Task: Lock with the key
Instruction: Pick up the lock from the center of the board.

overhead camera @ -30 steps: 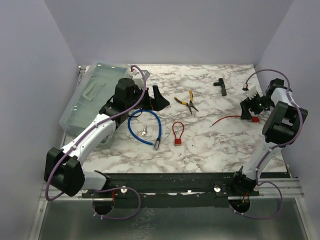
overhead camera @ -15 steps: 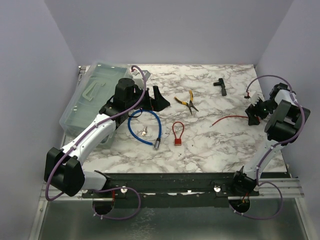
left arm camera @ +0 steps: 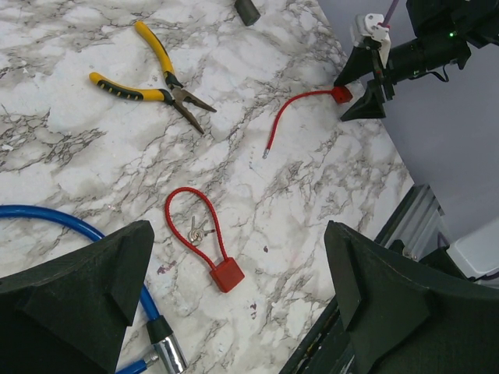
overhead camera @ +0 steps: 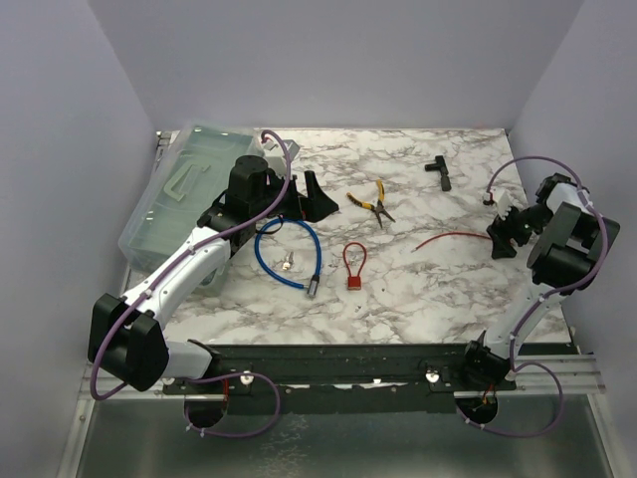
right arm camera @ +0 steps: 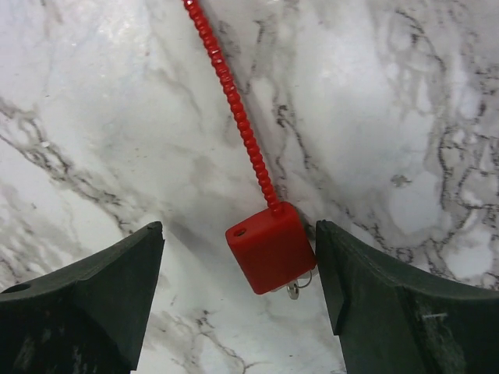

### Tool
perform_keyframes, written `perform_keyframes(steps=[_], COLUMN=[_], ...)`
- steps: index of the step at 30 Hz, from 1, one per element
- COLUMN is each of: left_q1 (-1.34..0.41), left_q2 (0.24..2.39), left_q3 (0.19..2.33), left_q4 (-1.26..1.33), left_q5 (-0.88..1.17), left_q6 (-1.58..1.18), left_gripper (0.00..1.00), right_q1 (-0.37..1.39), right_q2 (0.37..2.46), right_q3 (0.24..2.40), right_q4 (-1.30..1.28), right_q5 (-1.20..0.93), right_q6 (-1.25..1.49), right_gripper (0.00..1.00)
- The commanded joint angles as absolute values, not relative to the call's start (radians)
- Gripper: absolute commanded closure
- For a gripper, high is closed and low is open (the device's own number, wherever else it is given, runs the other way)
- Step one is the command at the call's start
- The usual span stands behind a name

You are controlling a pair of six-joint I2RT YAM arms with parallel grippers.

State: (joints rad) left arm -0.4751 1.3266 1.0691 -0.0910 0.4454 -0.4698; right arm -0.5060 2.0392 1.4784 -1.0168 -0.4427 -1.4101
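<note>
My left jaws are wide with nothing in them, parked at 12 o'clock of the blue cable lock [overhead camera: 258,251]. The closed red loop lock [overhead camera: 353,284] lies mid-tabletop [overhead camera: 428,289], with the pliers [overhead camera: 370,202] at its 12. My right jaws are wide too, straddling the open red cable lock [right arm camera: 269,248] at the tabletop's 3 o'clock with the right finger pushing against its body; its key [right arm camera: 295,290] is at the body's 5 o'clock and its cable [right arm camera: 234,109] runs toward 11.

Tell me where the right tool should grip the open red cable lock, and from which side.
The square body, from straight above, closing on its two flat sides. It lies flat under the open right tool; the thin beaded cable offers little to pinch.
</note>
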Motion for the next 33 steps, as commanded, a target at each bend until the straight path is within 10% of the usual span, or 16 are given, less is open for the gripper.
perform_keyframes(steps=[1,33], left_q1=[-0.474,-0.473], left_q2=[1.324,1.351], left_q3=[1.1,1.193], left_q4=[-0.063,-0.102], left_q5=[0.471,0.562], left_q6=[-0.465,-0.329], left_gripper=[0.01,0.01], right_q1=[-0.513,-0.512], right_q2=[2.046,1.603], right_q3=[1.389,1.236], right_q4=[-1.115,-0.951], right_q5=[-0.445,-0.662], right_q6=[-1.434,-1.415], right_gripper=[0.16,0.72])
